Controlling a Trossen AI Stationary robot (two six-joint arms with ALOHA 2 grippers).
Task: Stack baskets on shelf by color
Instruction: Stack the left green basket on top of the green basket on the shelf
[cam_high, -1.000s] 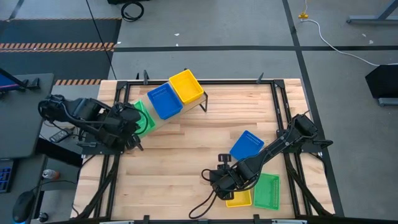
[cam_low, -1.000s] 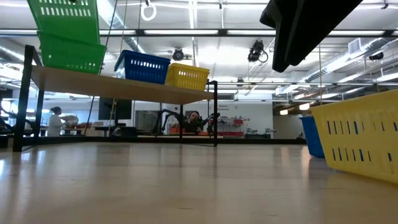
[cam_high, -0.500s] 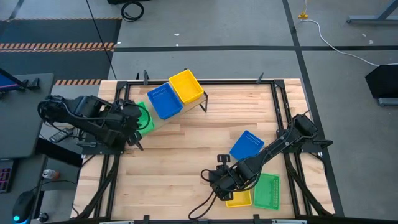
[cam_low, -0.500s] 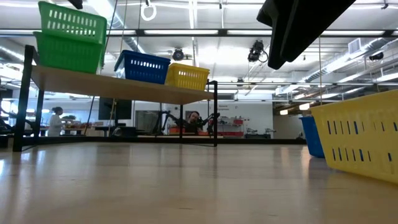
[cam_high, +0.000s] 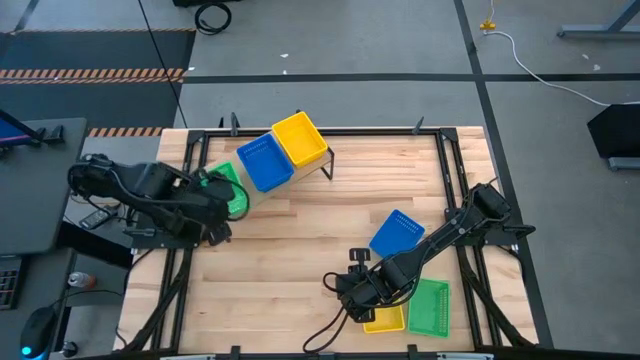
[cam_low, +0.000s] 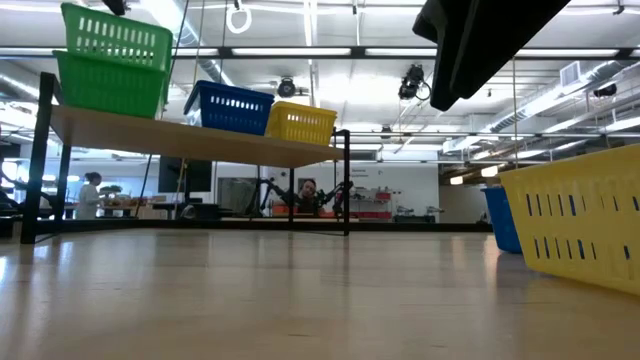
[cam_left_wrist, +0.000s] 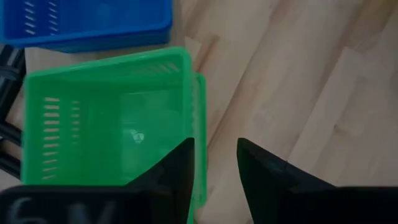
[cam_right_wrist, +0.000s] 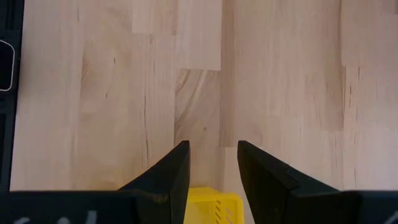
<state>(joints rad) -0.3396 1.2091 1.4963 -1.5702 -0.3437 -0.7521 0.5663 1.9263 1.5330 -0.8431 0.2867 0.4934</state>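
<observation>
**Two green baskets stacked at the shelf's left end; left gripper's fingers apart above them**

At the left of the high view, the left gripper (cam_high: 222, 203) sits over the left end of the shelf (cam_high: 262, 195), above the green baskets (cam_high: 233, 186). In the left wrist view its two dark fingers (cam_left_wrist: 177, 174) stand apart, straddling the rim of the upper green basket (cam_left_wrist: 106, 118) without clamping it. A second green rim shows just outside the first, so one basket is nested in the other. In the upper left of the low view the green stack (cam_low: 110, 62) rests on the plank, two high.

Next along the shelf, toward the upper middle of the high view, come a blue basket (cam_high: 264, 161) and then a yellow basket (cam_high: 300, 139), side by side and touching. The low view shows them in the same order, blue (cam_low: 230, 107) then yellow (cam_low: 299, 123), on the pale board (cam_low: 200, 140).

Right of centre in the high view, a blue basket on the table (cam_high: 397, 233) lies on the slatted tabletop (cam_high: 300, 270). In the lower right, the right gripper (cam_high: 352, 297) hovers just beside a yellow basket on the table (cam_high: 384, 320), which touches a green basket on the table (cam_high: 430, 307). In the right wrist view its fingers (cam_right_wrist: 171, 171) are parted, empty, with the yellow rim (cam_right_wrist: 211, 204) between them at the lower edge.
</observation>
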